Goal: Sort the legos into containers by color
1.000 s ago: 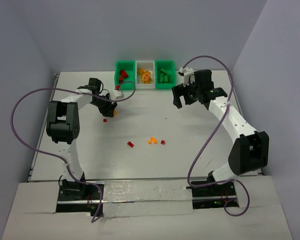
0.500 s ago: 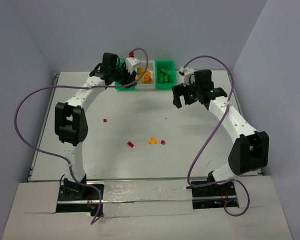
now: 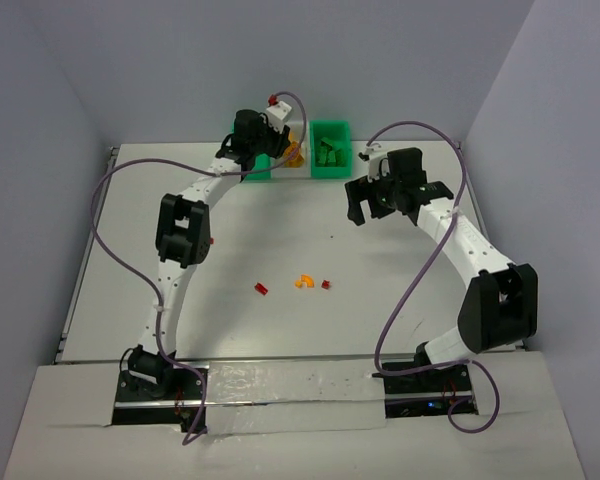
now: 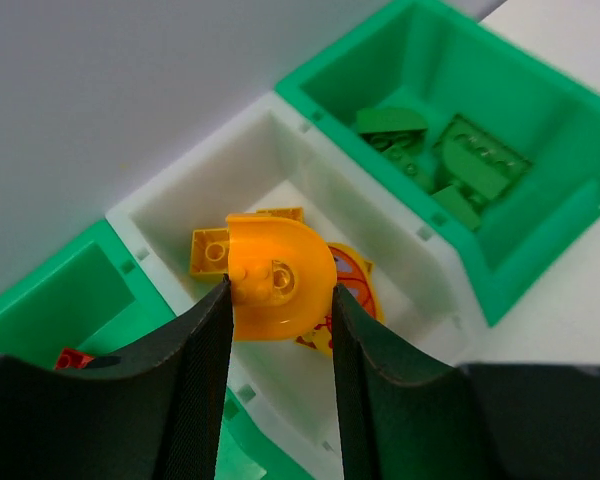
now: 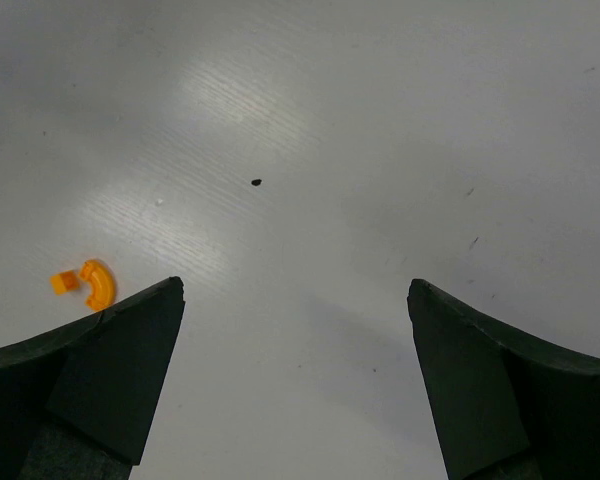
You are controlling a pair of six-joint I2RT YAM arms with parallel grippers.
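Note:
My left gripper (image 4: 280,292) is shut on an orange curved lego (image 4: 278,276) and holds it above the white container (image 4: 280,118), the middle of the three joined containers. Yellow and orange legos (image 4: 211,250) lie in that white bin. The right green container (image 4: 540,180) holds green legos (image 4: 472,165), and the left green one (image 4: 50,300) shows a red lego (image 4: 74,357). From above, the left gripper (image 3: 274,143) covers most of the left green bin and part of the white one. My right gripper (image 3: 362,207) hangs open over bare table with nothing between its fingers (image 5: 130,350).
On the table's middle lie a red lego (image 3: 261,289), an orange curved lego (image 3: 304,282) and another red lego (image 3: 326,284). A small red lego (image 3: 211,240) shows beside the left arm. The right wrist view catches the orange curved piece (image 5: 94,284) at its left.
The left arm has swung from the left part of the table up to the containers, carrying the orange lego over the white bin. The right arm has barely moved.

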